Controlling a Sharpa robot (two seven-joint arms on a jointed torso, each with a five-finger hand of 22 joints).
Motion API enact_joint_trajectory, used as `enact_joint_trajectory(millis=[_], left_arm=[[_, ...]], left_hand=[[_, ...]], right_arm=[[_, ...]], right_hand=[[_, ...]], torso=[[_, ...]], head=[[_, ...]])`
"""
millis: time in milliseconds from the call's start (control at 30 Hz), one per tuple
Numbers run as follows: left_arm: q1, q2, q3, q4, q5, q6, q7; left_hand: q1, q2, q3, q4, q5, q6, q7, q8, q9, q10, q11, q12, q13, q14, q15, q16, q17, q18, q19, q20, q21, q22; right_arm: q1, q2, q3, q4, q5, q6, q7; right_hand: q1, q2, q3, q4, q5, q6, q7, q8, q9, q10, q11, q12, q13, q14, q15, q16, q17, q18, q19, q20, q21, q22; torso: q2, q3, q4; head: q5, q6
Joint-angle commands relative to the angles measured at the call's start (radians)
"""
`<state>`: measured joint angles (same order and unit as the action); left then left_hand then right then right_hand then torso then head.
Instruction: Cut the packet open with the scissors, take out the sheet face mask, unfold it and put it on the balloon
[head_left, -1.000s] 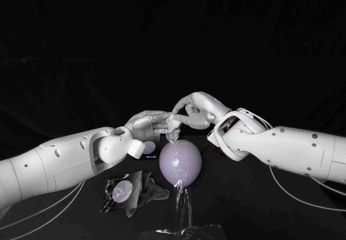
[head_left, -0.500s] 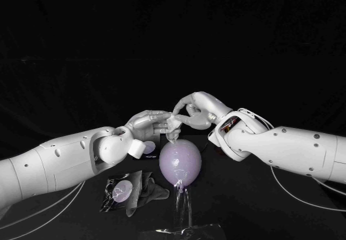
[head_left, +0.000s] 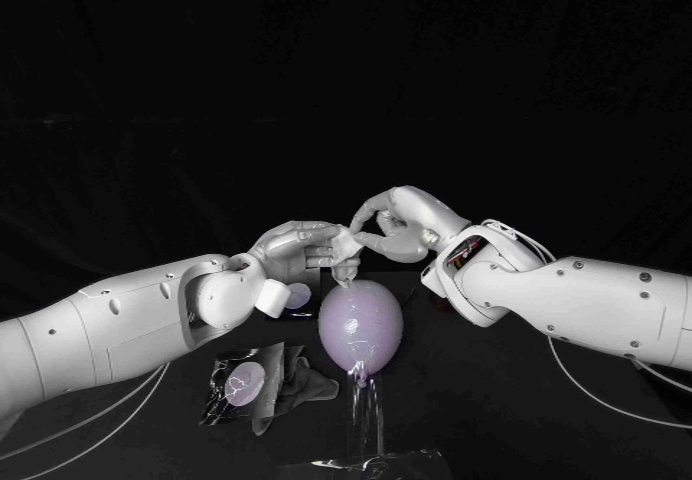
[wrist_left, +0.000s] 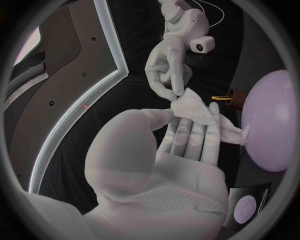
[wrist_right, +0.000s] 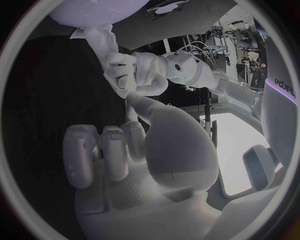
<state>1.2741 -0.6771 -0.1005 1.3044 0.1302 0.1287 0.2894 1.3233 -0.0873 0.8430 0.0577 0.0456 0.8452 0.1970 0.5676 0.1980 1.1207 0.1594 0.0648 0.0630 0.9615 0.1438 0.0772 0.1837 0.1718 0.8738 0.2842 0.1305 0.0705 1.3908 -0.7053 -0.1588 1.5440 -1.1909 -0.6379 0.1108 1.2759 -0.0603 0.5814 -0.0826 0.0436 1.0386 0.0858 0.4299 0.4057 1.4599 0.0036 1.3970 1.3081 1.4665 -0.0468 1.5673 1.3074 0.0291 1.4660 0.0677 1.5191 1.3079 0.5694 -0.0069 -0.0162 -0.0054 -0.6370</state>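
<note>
A folded white sheet mask (head_left: 343, 257) hangs just above the top of the lilac balloon (head_left: 358, 325). My left hand (head_left: 296, 250) holds it from the left, and the mask (wrist_left: 192, 109) lies across that hand's fingers with a tail drooping toward the balloon (wrist_left: 272, 125). From the right, my right hand (head_left: 395, 225) pinches the mask's upper corner between thumb and a finger, as the left wrist view also shows of that hand (wrist_left: 167, 60). The cut dark packet (head_left: 245, 385) lies on the table at front left.
The balloon stands on a clear stem (head_left: 364, 410) with a clear base (head_left: 361, 465) near the front edge. A dark piece with a lilac circle (head_left: 299, 295) lies under my left wrist. A small brown and gold object (wrist_left: 228, 96) lies close to the balloon.
My right hand and arm have shifted slightly to the right. The mask stays held between both hands above the balloon.
</note>
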Motion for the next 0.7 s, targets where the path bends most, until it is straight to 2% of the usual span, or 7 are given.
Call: enact_joint_trajectory(millis=[33, 200, 333, 467, 567, 700], left_arm=[[0.001, 0.002, 0.002, 0.001, 0.005, -0.007, 0.020], [0.001, 0.001, 0.002, 0.000, 0.008, -0.011, 0.023], [0.001, 0.002, 0.002, 0.000, 0.009, -0.009, 0.022], [0.001, 0.002, 0.002, 0.001, 0.009, -0.009, 0.018], [0.001, 0.002, 0.002, 0.001, 0.009, -0.010, 0.016], [0.001, 0.002, 0.002, 0.001, 0.009, -0.011, 0.016]], left_hand=[[-0.009, 0.003, 0.001, -0.007, 0.004, 0.007, 0.000, 0.002, -0.001, 0.004, -0.002, -0.002, 0.000, 0.005, 0.001, 0.005, 0.002, 0.011, 0.006, -0.002, 0.004, 0.001], [-0.016, 0.005, 0.002, -0.007, 0.004, 0.009, 0.000, 0.001, -0.001, 0.004, -0.002, -0.002, 0.000, 0.006, 0.001, 0.005, 0.002, 0.011, 0.007, -0.002, 0.004, 0.001], [-0.018, 0.005, 0.003, -0.007, 0.004, 0.009, 0.000, 0.000, -0.001, 0.004, -0.002, -0.002, 0.000, 0.005, 0.001, 0.005, 0.002, 0.011, 0.007, -0.002, 0.004, 0.001], [-0.019, 0.004, 0.004, -0.011, 0.004, 0.010, 0.000, 0.000, -0.002, 0.003, -0.003, -0.002, 0.000, 0.005, 0.001, 0.004, 0.002, 0.011, 0.007, -0.002, 0.005, 0.001], [-0.020, 0.004, 0.008, -0.017, 0.004, 0.009, 0.000, -0.003, -0.003, 0.001, -0.002, -0.003, -0.001, 0.003, 0.001, 0.003, 0.002, 0.011, 0.008, -0.003, 0.005, 0.001], [-0.022, 0.004, 0.008, -0.017, 0.004, 0.009, 0.001, -0.004, -0.003, 0.002, -0.002, -0.002, 0.000, 0.003, 0.002, 0.003, 0.002, 0.012, 0.008, -0.003, 0.006, 0.002]], right_arm=[[0.000, -0.008, 0.000, 0.013, -0.009, 0.022, 0.002], [0.000, -0.020, 0.000, 0.030, -0.015, 0.026, -0.007], [0.000, -0.022, 0.000, 0.035, -0.006, -0.020, -0.006], [0.000, -0.020, 0.000, 0.036, 0.020, -0.094, 0.009], [0.000, -0.016, 0.000, 0.035, 0.028, -0.142, 0.014], [0.000, -0.009, 0.000, 0.026, 0.027, -0.155, 0.006]], right_hand=[[-0.010, -0.003, 0.007, 0.000, 0.005, 0.000, -0.008, 0.005, 0.003, 0.017, -0.001, 0.009, 0.104, 0.104, -0.007, 0.003, 0.263, -0.016, 0.074, -0.010, 0.001, 0.245], [-0.013, -0.003, 0.012, -0.001, 0.005, -0.001, -0.009, 0.011, 0.007, 0.024, -0.001, 0.020, 0.115, 0.104, -0.008, 0.003, 0.263, -0.016, 0.075, -0.011, 0.004, 0.246], [-0.015, -0.003, 0.014, -0.002, 0.005, -0.004, -0.009, 0.012, 0.008, 0.017, -0.001, 0.008, 0.104, 0.104, -0.008, 0.003, 0.263, -0.014, 0.070, -0.011, -0.006, 0.243], [-0.036, -0.017, 0.003, 0.007, 0.004, -0.056, 0.006, -0.001, 0.007, -0.038, 0.011, -0.077, 0.031, 0.104, 0.001, 0.003, 0.263, -0.003, 0.043, -0.007, -0.049, 0.228], [-0.076, -0.046, -0.024, 0.033, 0.005, -0.118, 0.036, -0.048, -0.015, -0.059, 0.036, -0.099, 0.016, 0.104, 0.021, 0.003, 0.263, 0.000, 0.033, 0.005, -0.064, 0.223], [-0.079, -0.054, -0.032, 0.040, 0.005, -0.129, 0.047, -0.065, -0.025, -0.068, 0.046, -0.106, 0.012, 0.102, 0.031, 0.002, 0.257, 0.001, 0.029, 0.014, -0.069, 0.221]], torso=[[0.000, 0.0001, 0.0004], [0.000, -0.0002, -0.0001], [0.000, 0.0000, -0.0001], [0.001, -0.0002, 0.0006], [0.001, -0.0003, 0.0001], [0.000, -0.0003, 0.0003]], head=[[0.001, 0.001], [0.001, 0.001], [0.001, 0.001], [0.000, 0.003], [0.000, 0.003], [0.000, 0.002]])
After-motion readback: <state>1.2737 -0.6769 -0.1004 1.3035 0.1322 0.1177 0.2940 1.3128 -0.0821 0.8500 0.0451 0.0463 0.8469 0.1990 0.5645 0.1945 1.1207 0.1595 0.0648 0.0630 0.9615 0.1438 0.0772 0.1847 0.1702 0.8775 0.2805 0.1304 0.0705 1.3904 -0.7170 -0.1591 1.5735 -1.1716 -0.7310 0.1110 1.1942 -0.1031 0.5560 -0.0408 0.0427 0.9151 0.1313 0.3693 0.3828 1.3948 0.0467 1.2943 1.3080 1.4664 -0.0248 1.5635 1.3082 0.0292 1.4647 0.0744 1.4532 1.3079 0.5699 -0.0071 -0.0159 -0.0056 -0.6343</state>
